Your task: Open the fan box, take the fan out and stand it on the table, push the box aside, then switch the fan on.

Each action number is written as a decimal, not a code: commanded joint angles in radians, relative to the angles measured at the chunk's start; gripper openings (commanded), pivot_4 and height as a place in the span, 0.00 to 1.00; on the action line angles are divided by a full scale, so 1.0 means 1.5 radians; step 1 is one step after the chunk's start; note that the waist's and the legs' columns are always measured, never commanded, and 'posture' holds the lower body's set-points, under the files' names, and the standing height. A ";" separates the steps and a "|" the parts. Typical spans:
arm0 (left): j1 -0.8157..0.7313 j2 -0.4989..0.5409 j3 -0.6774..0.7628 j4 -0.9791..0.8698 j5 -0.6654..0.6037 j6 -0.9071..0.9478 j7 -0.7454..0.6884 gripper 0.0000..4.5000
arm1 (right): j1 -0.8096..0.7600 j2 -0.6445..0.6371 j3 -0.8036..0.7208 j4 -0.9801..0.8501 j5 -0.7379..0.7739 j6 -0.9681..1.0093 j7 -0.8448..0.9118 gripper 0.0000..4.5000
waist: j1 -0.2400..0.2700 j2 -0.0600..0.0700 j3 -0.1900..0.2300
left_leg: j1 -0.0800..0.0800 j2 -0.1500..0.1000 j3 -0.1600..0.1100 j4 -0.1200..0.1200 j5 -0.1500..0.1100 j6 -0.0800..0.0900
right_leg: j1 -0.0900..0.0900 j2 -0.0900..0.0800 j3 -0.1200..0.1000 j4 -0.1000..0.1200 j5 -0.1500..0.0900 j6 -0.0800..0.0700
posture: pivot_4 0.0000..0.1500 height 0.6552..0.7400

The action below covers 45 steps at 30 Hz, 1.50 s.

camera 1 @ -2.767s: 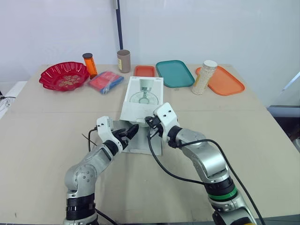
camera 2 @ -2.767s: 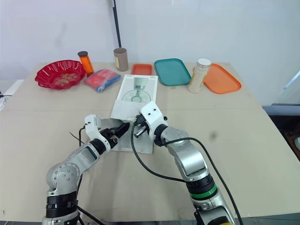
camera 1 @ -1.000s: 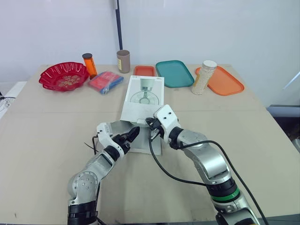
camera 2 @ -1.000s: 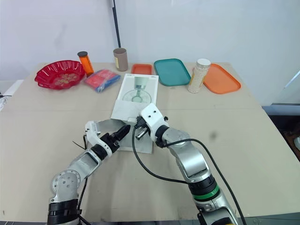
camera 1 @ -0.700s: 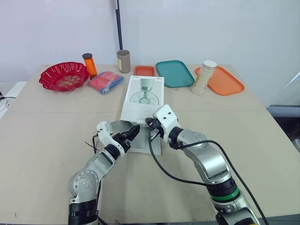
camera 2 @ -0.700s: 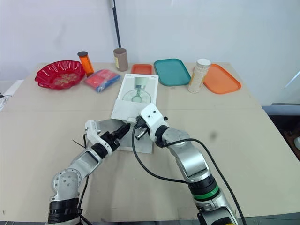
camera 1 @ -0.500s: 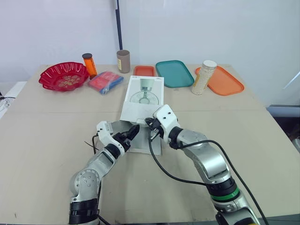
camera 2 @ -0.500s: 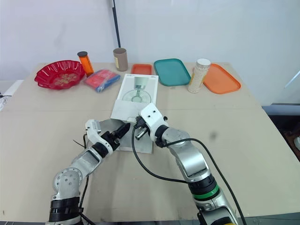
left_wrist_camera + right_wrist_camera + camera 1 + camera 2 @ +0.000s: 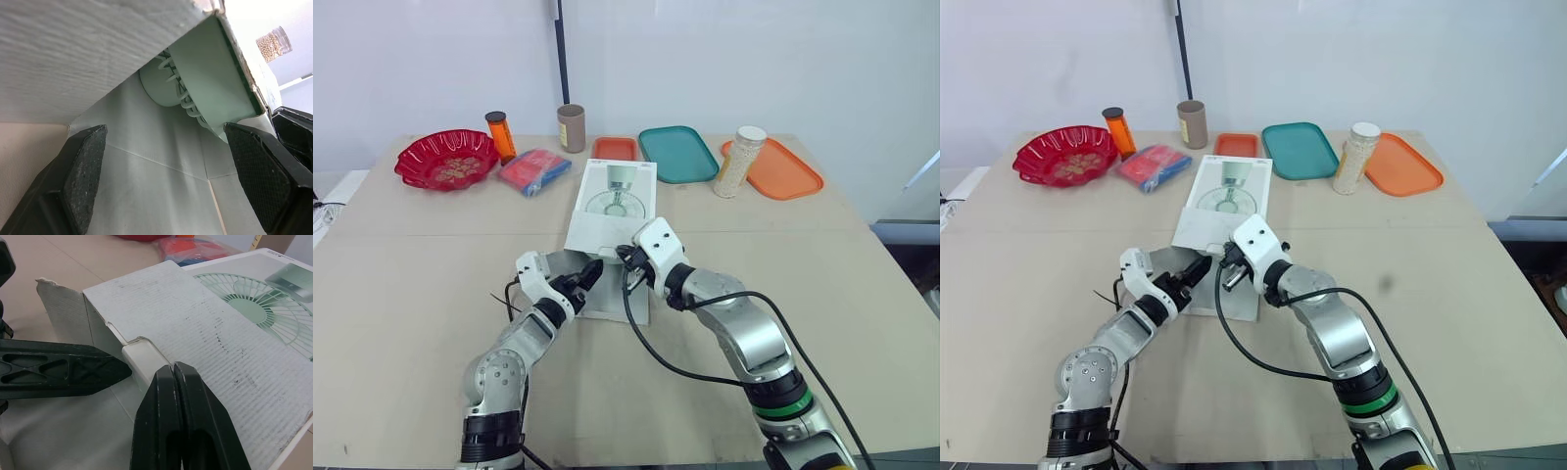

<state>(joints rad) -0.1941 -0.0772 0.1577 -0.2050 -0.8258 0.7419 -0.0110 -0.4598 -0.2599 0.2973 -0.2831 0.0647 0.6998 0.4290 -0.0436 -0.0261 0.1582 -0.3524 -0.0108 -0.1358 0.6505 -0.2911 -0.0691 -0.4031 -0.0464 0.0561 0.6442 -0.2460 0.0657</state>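
Observation:
The white fan box (image 9: pixel 612 211), printed with a fan picture, lies flat mid-table with its near end open and a flap (image 9: pixel 551 264) folded out to the left. My left gripper (image 9: pixel 587 275) is open, its fingers (image 9: pixel 83 171) spread wide at the box mouth. Inside, the pale green fan (image 9: pixel 188 93) lies under the box's top panel. My right gripper (image 9: pixel 625 257) is shut, its tips (image 9: pixel 172 369) resting on the near edge of the box top beside a white tab (image 9: pixel 144 357). A left finger (image 9: pixel 63 369) lies just below that edge.
Along the back edge stand a red bowl (image 9: pixel 447 159), an orange bottle (image 9: pixel 500 135), a red and blue packet (image 9: pixel 535 169), a brown cup (image 9: pixel 572 127), a small orange tray (image 9: pixel 615 148), a teal tray (image 9: pixel 678 153), a bead jar (image 9: pixel 740 162) and an orange tray (image 9: pixel 783 168).
My left gripper has sunk a little at the box mouth. The right gripper and the box have stayed where they were.

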 commanded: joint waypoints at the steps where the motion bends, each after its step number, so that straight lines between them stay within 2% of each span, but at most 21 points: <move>1: -0.011 -0.011 -0.006 -0.003 0.001 -0.017 -0.010 0.90 | 0.020 -0.005 0.011 0.040 -0.008 0.019 0.001 0.00 | 0.000 0.000 0.000 | 0.000 0.000 0.000 0.000 0.000 0.000 | 0.000 0.000 0.000 0.000 0.000 0.000 | 1.00 1.00; 16: -0.014 -0.024 -0.004 -0.016 -0.053 -0.013 -0.027 0.90 | 0.028 -0.001 0.014 0.036 -0.013 0.019 0.002 0.00 | 0.000 0.000 0.000 | 0.000 0.000 0.000 0.000 0.000 0.000 | 0.000 0.000 0.000 0.000 0.000 0.000 | 1.00 1.00; 45: -0.028 -0.047 -0.025 0.009 -0.067 -0.028 -0.054 0.90 | 0.037 -0.004 0.018 0.030 -0.023 0.021 0.008 0.00 | 0.000 0.000 0.000 | 0.000 0.000 0.000 0.000 0.000 -0.001 | 0.000 0.000 0.000 0.000 0.000 0.001 | 1.00 1.00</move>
<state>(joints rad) -0.2223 -0.0858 0.1588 -0.1481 -0.8850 0.7145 -0.0544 -0.4419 -0.2595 0.2941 -0.2923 0.0339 0.6939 0.4294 -0.0435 -0.0262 0.1581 -0.3523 -0.0109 -0.1361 0.6504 -0.2905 -0.0703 -0.4028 -0.0464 0.0559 0.6438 -0.2465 0.0665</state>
